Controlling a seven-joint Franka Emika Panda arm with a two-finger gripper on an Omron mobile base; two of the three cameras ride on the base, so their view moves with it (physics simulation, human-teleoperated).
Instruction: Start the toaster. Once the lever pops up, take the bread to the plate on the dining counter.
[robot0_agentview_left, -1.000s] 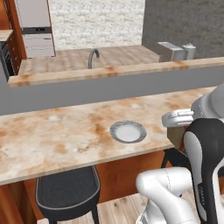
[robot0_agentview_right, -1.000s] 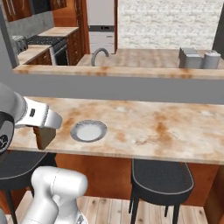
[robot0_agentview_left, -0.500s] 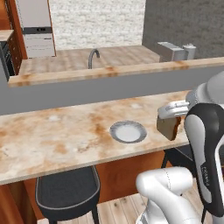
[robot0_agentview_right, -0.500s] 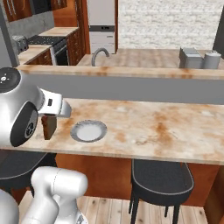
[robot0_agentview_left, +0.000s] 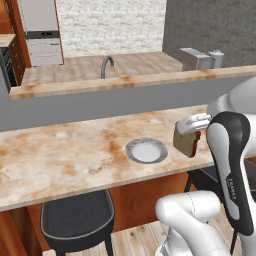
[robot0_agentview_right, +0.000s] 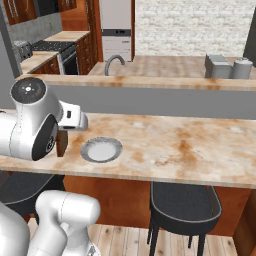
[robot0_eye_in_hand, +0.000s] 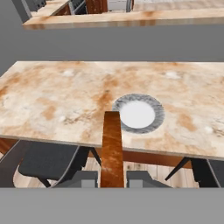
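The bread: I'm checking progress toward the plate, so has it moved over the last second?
Yes. The bread, held in the claw, has moved toward the plate on the dining counter, not over it yet.

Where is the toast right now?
The bread is pinched in the robot's gripper, hanging in the air over the dining counter, just right of the plate in the left base view, not on it yet.

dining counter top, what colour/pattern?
Beige stone with rusty-orange marbling; the dining counter shows it best in the hand view.
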